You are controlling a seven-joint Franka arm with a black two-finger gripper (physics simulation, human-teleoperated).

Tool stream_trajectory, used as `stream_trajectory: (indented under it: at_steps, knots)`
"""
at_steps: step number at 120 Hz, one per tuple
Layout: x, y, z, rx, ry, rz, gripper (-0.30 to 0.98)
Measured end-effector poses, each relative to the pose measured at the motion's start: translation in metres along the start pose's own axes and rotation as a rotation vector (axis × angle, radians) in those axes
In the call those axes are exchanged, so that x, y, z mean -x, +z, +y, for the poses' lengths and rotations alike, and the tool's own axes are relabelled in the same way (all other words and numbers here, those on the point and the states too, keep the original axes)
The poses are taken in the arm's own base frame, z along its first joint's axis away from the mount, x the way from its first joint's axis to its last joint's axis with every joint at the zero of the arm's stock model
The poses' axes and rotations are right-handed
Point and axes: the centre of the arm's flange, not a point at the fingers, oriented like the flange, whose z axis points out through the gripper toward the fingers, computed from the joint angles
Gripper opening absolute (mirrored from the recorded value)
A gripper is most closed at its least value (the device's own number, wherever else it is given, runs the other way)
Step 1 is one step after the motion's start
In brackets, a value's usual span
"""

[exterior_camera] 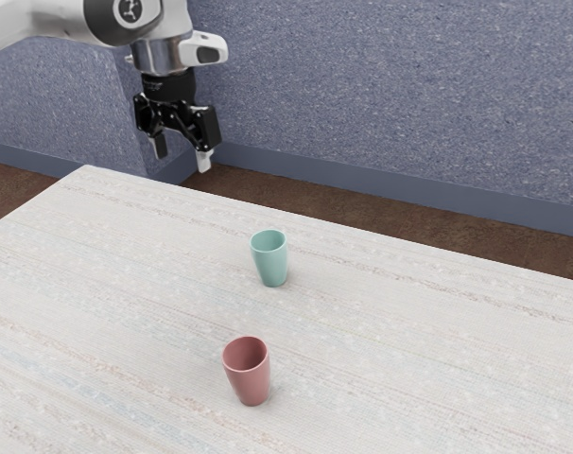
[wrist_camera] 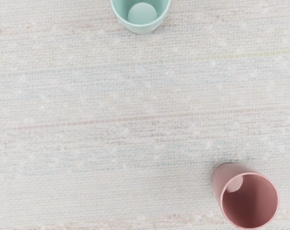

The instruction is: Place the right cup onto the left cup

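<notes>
My gripper point(exterior_camera: 182, 159) hangs high above the table's far left part in the exterior view, its two fingers wide apart with nothing between them. A mint green cup point(exterior_camera: 270, 260) stands upright near the middle of the table, lower than the hand and to its right in that view. Closer to the exterior camera, a pink cup point(exterior_camera: 250, 374) also stands upright, apart from the green one. Looking down from the hand, the wrist view has the green cup point(wrist_camera: 142, 17) and the pink cup point(wrist_camera: 248, 199), both with open mouths facing up.
Both cups rest on a pale, woven-looking tabletop point(exterior_camera: 390, 350). Behind the table's far edge are a brown floor point(exterior_camera: 362, 210) and a speckled blue-grey wall point(exterior_camera: 390, 85).
</notes>
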Motion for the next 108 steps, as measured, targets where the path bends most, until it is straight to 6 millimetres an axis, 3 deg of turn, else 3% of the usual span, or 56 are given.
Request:
stream_trajectory:
  at_steps: [25,40,84,108]
  knots:
    - [0.003,0.0,0.004,0.003,0.006,-0.001,0.69]
    - [0.0,0.011,0.007,0.004,0.013,-0.023,0.69]
    - [0.0,0.118,0.02,-0.003,0.047,-0.122,0.69]
    - [0.006,0.162,0.026,0.001,0.064,-0.117,0.69]
